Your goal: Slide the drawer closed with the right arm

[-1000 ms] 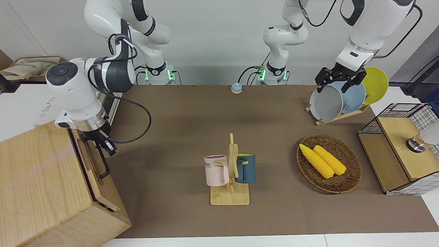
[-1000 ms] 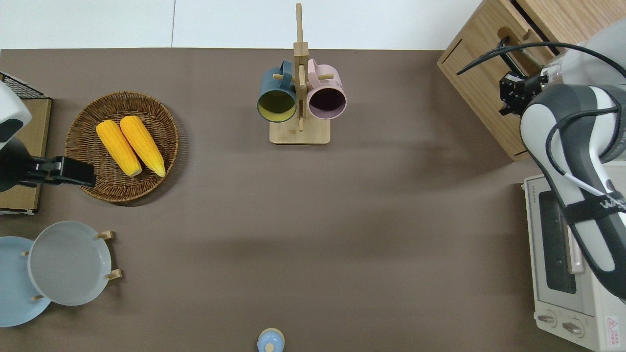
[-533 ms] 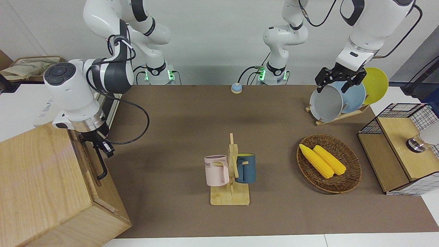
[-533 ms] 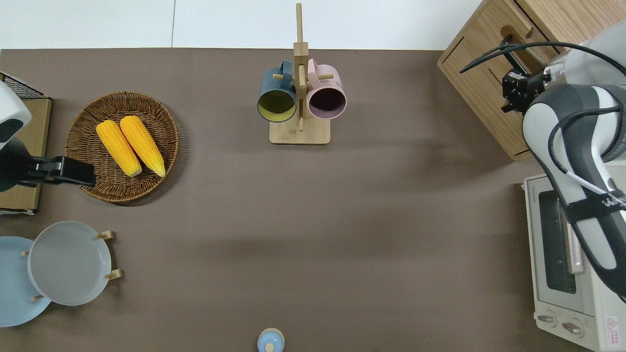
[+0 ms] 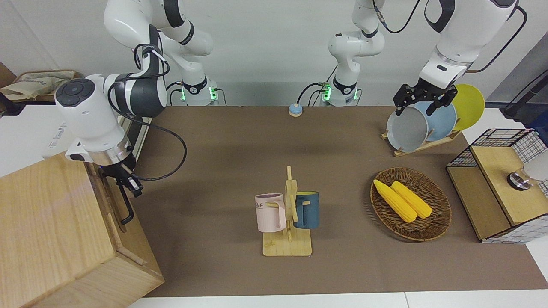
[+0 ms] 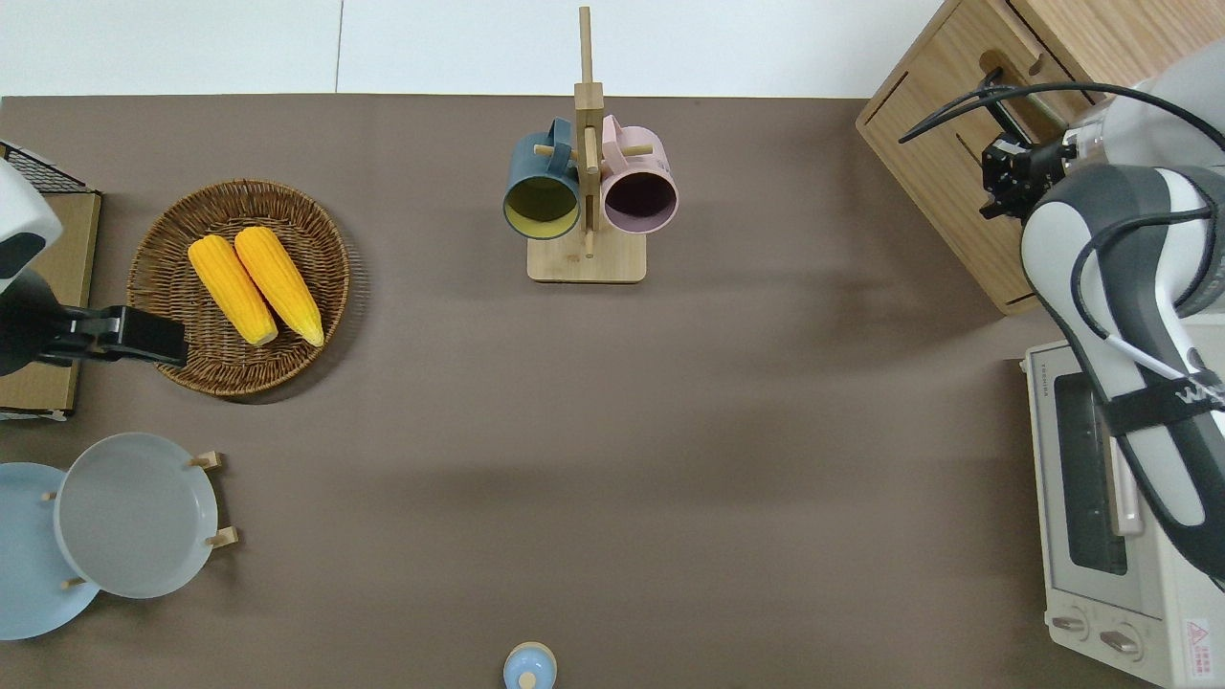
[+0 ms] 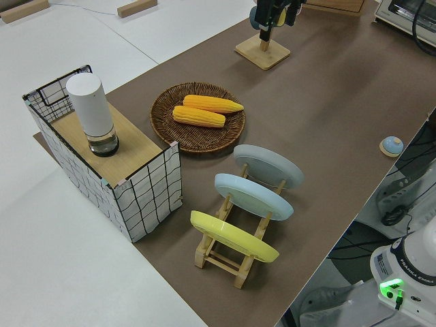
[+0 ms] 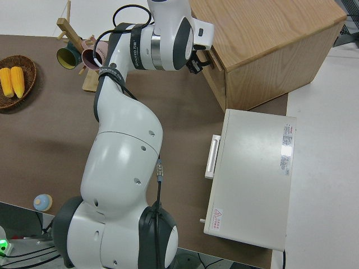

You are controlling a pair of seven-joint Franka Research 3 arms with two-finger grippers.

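Note:
The drawer (image 5: pixel 112 204) sits pushed into the pale wooden cabinet (image 5: pixel 55 222) at the right arm's end of the table, its front about flush with the cabinet face. Its black loop handle (image 5: pixel 127 206) stands out from that front and shows in the overhead view as the handle (image 6: pixel 995 84). My right gripper (image 5: pixel 130 183) is at the end of the handle nearer to the robots, close against the drawer front. From above the right gripper (image 6: pixel 1003 174) is over the cabinet's front edge (image 6: pixel 943 191). The left arm is parked.
A white oven (image 6: pixel 1110 517) stands beside the cabinet, nearer to the robots. Mid-table is a wooden mug rack (image 5: pixel 287 246) with a pink and a blue mug. A wicker basket (image 5: pixel 441 214) of corn, a plate rack (image 5: pixel 421 145) and a mesh box (image 5: pixel 501 184) stand toward the left arm's end.
Over the last second the drawer slid into the cabinet and the right gripper moved with its front toward the cabinet. In the last half second almost nothing moved.

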